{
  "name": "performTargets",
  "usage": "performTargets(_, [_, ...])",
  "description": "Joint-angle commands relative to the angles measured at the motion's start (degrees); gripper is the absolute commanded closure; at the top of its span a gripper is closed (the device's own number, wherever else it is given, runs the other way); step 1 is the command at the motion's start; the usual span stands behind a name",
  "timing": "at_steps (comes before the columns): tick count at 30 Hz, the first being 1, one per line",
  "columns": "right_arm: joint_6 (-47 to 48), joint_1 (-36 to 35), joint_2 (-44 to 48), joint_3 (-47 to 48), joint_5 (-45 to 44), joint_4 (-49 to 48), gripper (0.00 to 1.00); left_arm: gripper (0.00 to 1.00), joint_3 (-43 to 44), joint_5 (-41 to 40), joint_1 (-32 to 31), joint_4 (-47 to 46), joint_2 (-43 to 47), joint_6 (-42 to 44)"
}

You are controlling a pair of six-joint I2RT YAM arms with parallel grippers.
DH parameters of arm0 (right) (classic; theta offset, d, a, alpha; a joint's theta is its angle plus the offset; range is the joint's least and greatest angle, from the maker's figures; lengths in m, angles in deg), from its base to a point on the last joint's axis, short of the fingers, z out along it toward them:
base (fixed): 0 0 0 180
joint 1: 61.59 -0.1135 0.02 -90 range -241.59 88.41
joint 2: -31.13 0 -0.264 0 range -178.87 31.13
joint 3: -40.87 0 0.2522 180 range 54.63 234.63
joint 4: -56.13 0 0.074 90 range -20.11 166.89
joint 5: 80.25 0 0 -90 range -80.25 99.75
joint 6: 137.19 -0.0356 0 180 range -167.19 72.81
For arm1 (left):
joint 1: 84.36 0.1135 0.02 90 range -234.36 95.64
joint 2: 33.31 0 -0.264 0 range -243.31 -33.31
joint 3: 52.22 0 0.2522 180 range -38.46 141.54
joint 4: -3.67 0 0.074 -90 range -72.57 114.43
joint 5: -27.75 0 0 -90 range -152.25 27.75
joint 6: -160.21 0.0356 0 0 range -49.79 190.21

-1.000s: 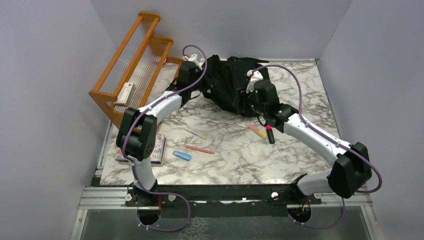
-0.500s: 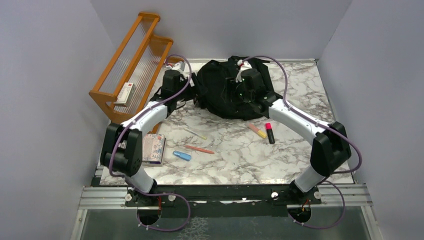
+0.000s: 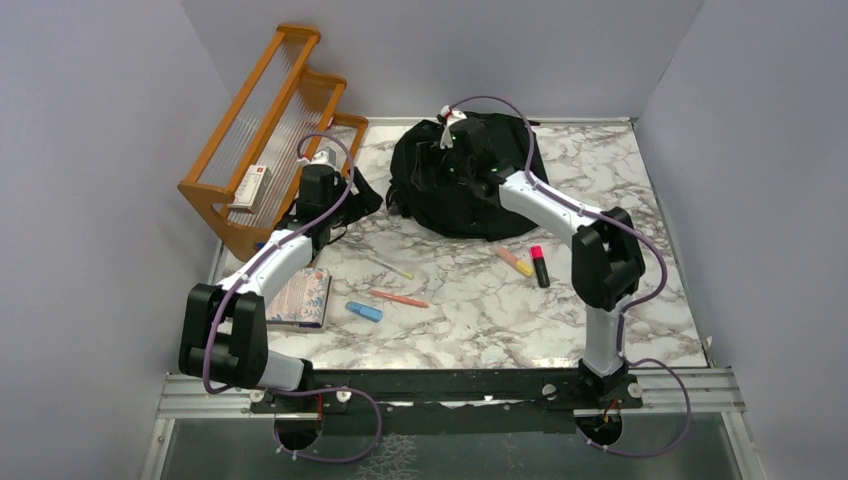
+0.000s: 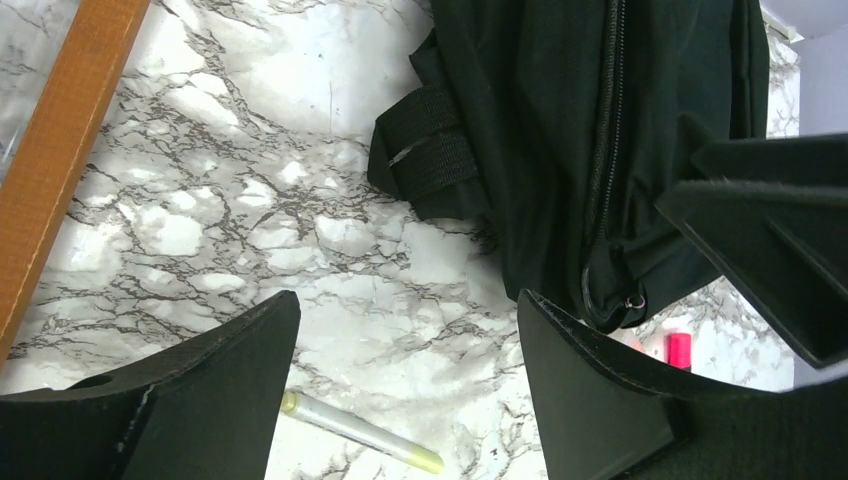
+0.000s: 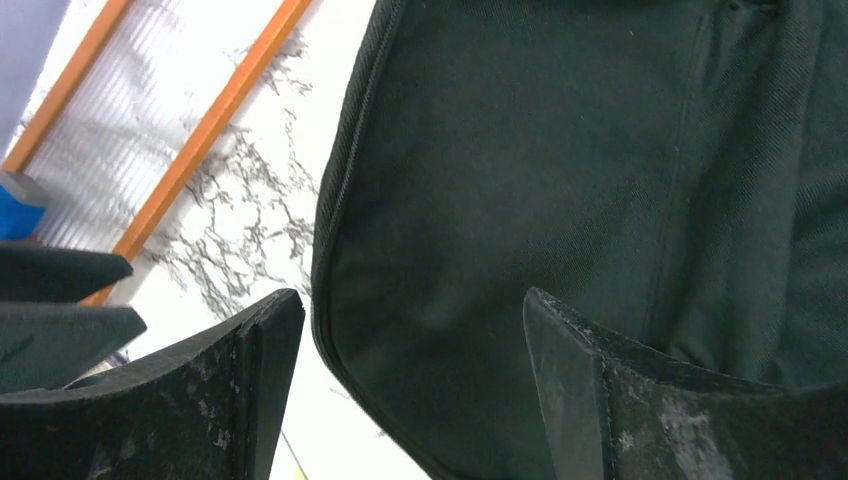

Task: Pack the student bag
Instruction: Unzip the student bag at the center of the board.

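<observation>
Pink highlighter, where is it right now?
Top view: the pink highlighter lies right of centre on the table, just nearer than the student bag, beside an orange marker.

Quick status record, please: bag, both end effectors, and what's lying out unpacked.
bag: student bag, lying at the far side; the zip in the left wrist view looks shut
left end effector: open, empty, over the table beside the bag's strap
right end effector: open, empty, over the bag's fabric
unpacked: notebook, blue item, orange pen, pale pen, orange highlighter, pink highlighter
rack: wooden rack at left, holding a small box
</observation>
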Motion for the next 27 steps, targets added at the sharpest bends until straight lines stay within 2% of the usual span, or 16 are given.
performTargets(1, [-2.0, -0.5, -4.0, 5.0, 3.2, -0.7, 0.15, 0.2, 0.3, 0.3, 0.0, -0.5, 1.3, 0.3])
performTargets(7, [-3.8, -0.7, -7.8, 7.1, 4.5, -2.1, 0.25, 0.22, 0.6, 1.9, 0.0, -1.1, 1.1, 0.9])
performTargets(11, [-4.2, -0.6, -9.7, 8.0, 6.4, -2.5, 0.26, 0.22, 0.3, 2.5, -0.1, -1.6, 1.1, 0.8])
performTargets(13, [-4.4, -0.5, -10.4, 8.2, 7.3, -2.6, 0.3, 0.22, 0.0, 2.7, 0.0, -1.7, 1.0, 0.7])
performTargets(15, [-4.6, -0.6, -10.8, 8.2, 7.6, -2.8, 0.38, 0.23, -0.1, 2.9, 0.0, -1.8, 0.9, 0.6])
performTargets(21, [-4.5, -0.5, -7.2, 3.8, 8.5, -7.2, 0.77, 0.23, -0.1, 3.5, 0.0, -2.2, 0.5, 0.6])
performTargets(25, [-3.8, -0.5, -3.3, 0.7, 9.1, -9.4, 0.98, 0.24, 0.7, 5.3, 0.0, -3.4, -0.7, 0.7])
performTargets(27, [-3.4, -0.5, -1.6, -0.8, 9.5, -11.5, 0.99, 0.24, 1.6, 7.0, 0.0, -4.5, -1.5, 0.9])
